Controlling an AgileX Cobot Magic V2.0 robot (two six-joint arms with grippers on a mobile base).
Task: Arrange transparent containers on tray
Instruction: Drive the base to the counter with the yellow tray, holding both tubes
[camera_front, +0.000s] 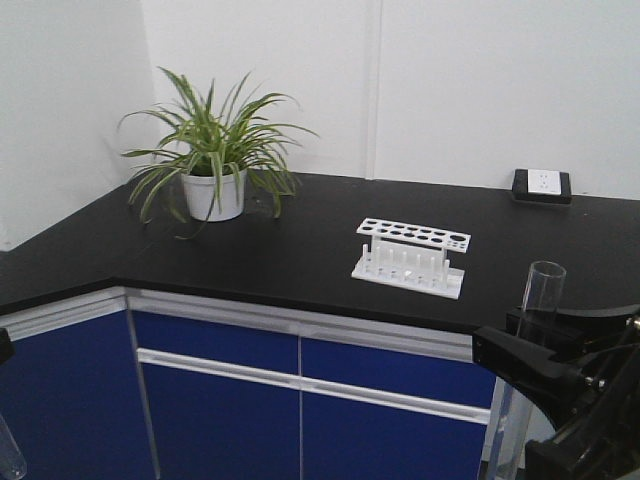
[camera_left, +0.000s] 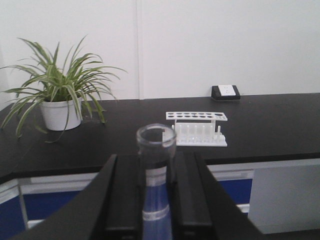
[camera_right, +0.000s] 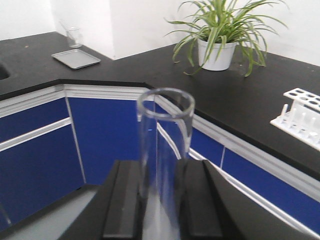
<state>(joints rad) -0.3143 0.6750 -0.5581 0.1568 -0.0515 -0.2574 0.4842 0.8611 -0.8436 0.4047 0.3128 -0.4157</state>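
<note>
My left gripper (camera_left: 156, 161) is shut on a clear glass test tube (camera_left: 156, 142) that stands upright between its black fingers, open rim on top. My right gripper (camera_right: 162, 169) is shut on a second test tube (camera_right: 165, 125), also upright. In the front view the right gripper (camera_front: 522, 356) hangs in front of the counter's right end, and its tube (camera_front: 541, 292) rises above the fingers. The rounded bottom of the left tube (camera_front: 8, 455) shows at the lower left edge. The tray is on the counter, far left in the right wrist view.
A white rack with round holes (camera_front: 412, 255) stands on the black counter (camera_front: 300, 250). A potted spider plant (camera_front: 215, 165) sits at the back left and a wall socket (camera_front: 541, 185) at the back right. Far left in the right wrist view lie a flat grey metal tray (camera_right: 76, 59) and a beaker (camera_right: 74, 36). Blue cabinet fronts (camera_front: 220, 400) are below.
</note>
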